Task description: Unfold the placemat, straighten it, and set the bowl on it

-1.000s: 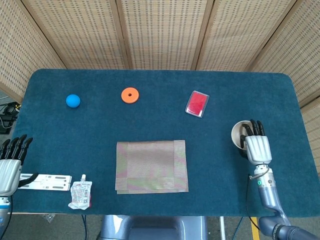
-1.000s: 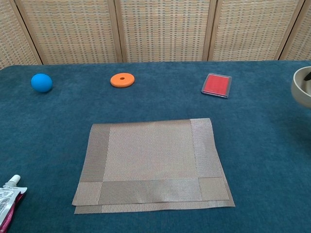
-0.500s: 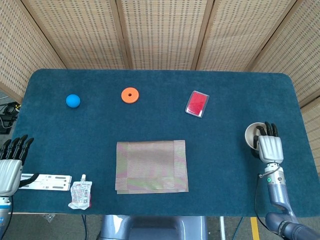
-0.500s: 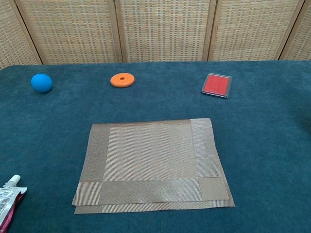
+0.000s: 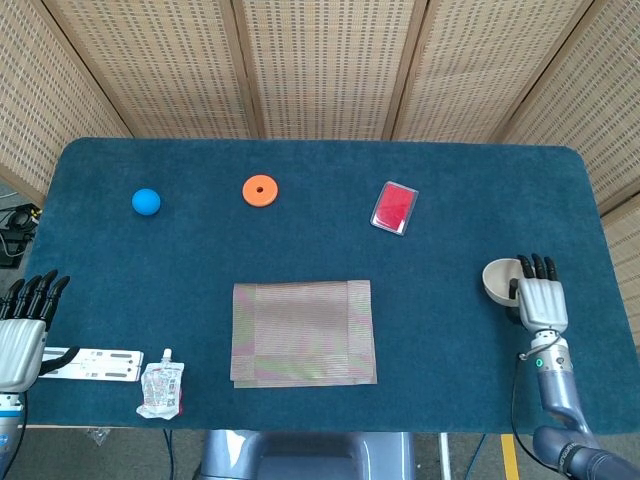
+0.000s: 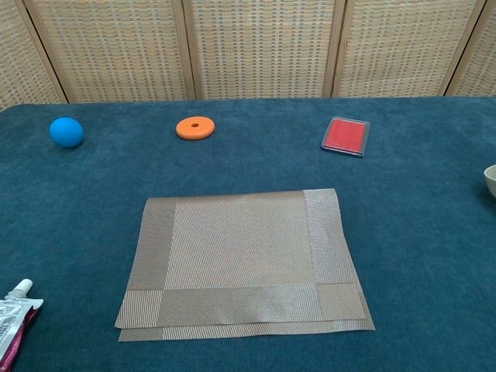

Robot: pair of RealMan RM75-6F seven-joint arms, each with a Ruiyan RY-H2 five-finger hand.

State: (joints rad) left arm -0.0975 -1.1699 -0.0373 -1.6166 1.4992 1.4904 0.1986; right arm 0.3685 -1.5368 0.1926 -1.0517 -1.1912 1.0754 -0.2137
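Placemat [image 5: 303,332] lies folded in two at the middle of the desk [image 5: 320,180], well to the left of the right hand [image 5: 541,300], its lower layer peeking out along the near edge. The bowl [image 5: 501,281] sits just beside that hand's fingers [image 5: 536,266], which reach its rim; whether they grip it I cannot tell. The left hand [image 5: 20,335] holds nothing, fingers apart, far left. Risk: setting the bowl down first would pin the fold, and a loose rim hold could tip it.
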